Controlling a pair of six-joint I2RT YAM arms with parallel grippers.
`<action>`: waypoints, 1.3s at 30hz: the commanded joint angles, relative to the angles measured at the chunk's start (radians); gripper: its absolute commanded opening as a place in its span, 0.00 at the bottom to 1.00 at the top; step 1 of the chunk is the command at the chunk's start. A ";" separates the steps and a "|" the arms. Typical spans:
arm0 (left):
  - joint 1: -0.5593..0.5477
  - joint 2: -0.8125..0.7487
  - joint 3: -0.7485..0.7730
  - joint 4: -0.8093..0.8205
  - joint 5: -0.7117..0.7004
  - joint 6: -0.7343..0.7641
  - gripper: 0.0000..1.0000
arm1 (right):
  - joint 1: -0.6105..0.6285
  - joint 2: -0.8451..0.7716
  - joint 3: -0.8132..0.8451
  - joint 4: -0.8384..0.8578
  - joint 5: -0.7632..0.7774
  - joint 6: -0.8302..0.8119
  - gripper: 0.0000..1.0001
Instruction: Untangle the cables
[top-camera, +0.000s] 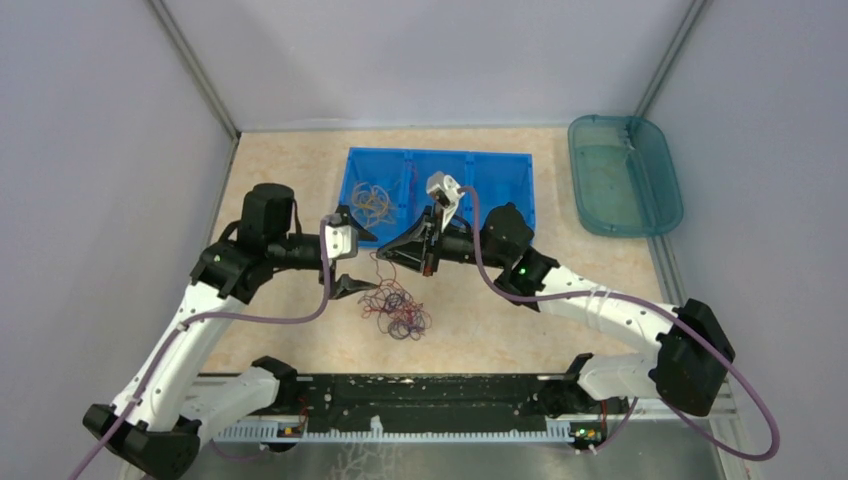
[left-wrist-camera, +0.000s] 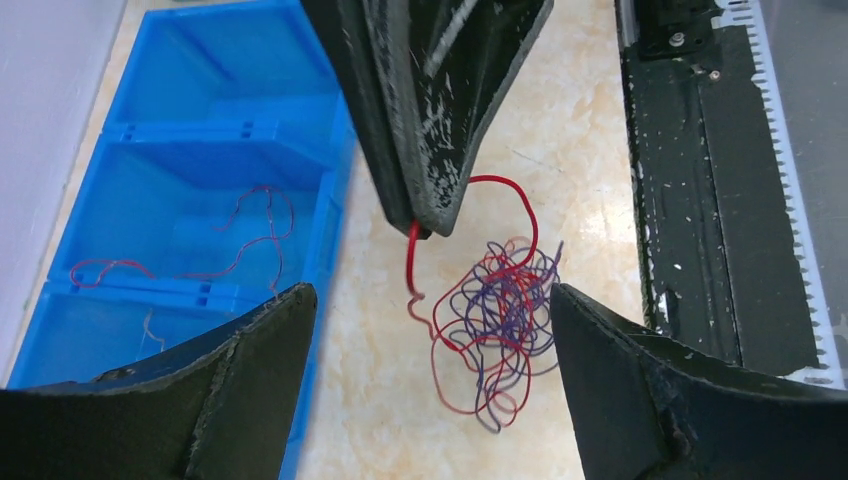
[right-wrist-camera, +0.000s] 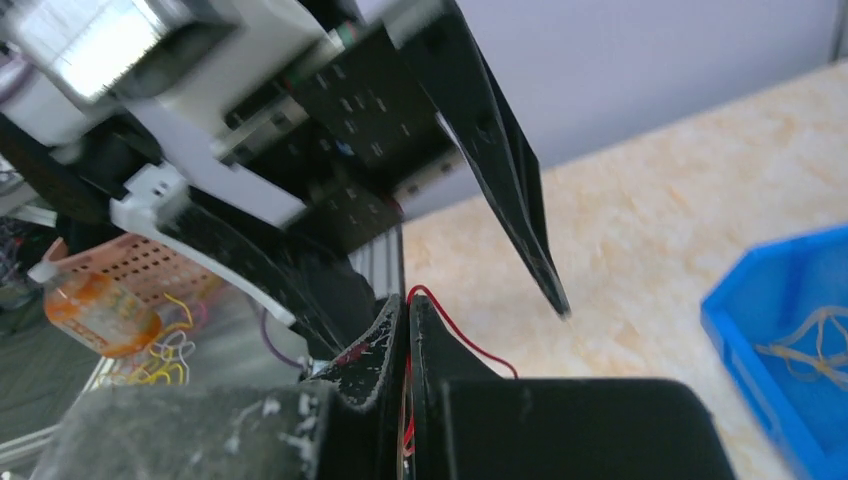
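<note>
Your right claw (left-wrist-camera: 425, 222) is clenched on one red cable (left-wrist-camera: 411, 262) running up from the red-and-purple tangle (top-camera: 400, 311) on the counter (top-camera: 290, 180) beside the blue sorting tray (top-camera: 505, 180), while your left claw (top-camera: 364, 260) hangs released over it; next, likely pin the tangle and draw that strand free.

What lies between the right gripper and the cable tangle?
A single red cable, pinched by the right gripper, running down to the tangle; the left wrist view shows it.
</note>
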 joint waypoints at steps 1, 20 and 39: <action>-0.032 -0.043 -0.055 0.130 0.024 -0.102 0.91 | 0.024 -0.019 0.093 0.111 -0.033 0.030 0.00; -0.090 -0.087 -0.198 0.307 0.178 -0.362 0.78 | 0.034 -0.039 0.144 0.160 0.013 0.055 0.00; -0.113 -0.116 -0.178 0.517 0.016 -0.518 0.00 | 0.034 -0.147 0.018 0.109 0.143 0.013 0.51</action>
